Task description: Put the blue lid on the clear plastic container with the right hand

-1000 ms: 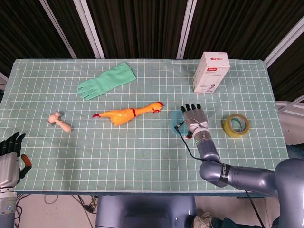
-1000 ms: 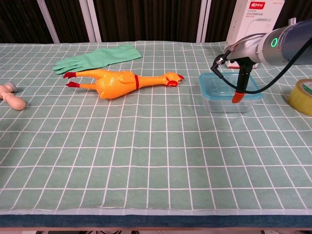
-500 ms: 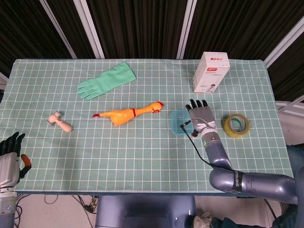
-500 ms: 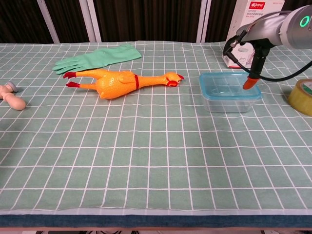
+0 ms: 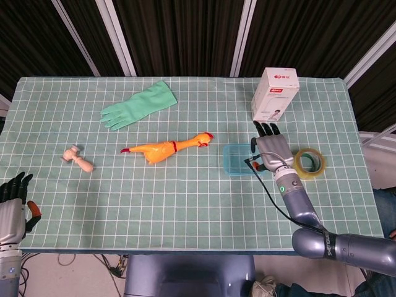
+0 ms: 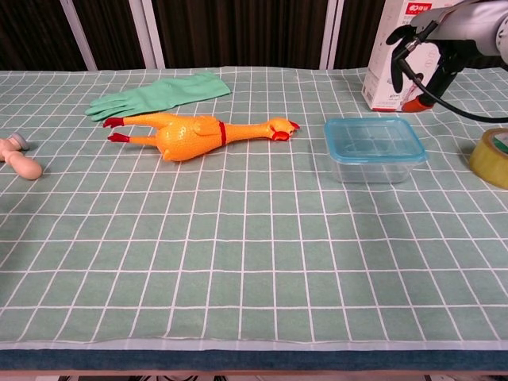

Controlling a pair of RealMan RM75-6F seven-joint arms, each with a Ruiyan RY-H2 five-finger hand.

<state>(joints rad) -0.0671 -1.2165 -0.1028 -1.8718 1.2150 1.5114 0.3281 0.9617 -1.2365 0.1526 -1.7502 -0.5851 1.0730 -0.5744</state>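
The clear plastic container (image 5: 237, 159) (image 6: 375, 148) stands right of centre on the green checked cloth, and the blue lid (image 6: 373, 138) lies flat on its top. My right hand (image 5: 272, 148) (image 6: 441, 63) hovers just right of the container, raised above it. Its fingers are spread, it holds nothing and it touches neither lid nor container. My left hand (image 5: 12, 197) shows only in the head view, at the lower left corner off the table, with its fingers apart and empty.
A white carton (image 5: 275, 94) (image 6: 393, 63) stands behind the container. A tape roll (image 5: 309, 162) (image 6: 490, 157) lies to the right. An orange rubber chicken (image 5: 166, 148) (image 6: 190, 133), a green glove (image 5: 139, 105) (image 6: 155, 95) and a small wooden toy (image 5: 78, 159) (image 6: 17, 159) lie further left.
My right hand has lifted off the container and drawn away to the right and back. The lid stays on the container. The left hand has not moved.
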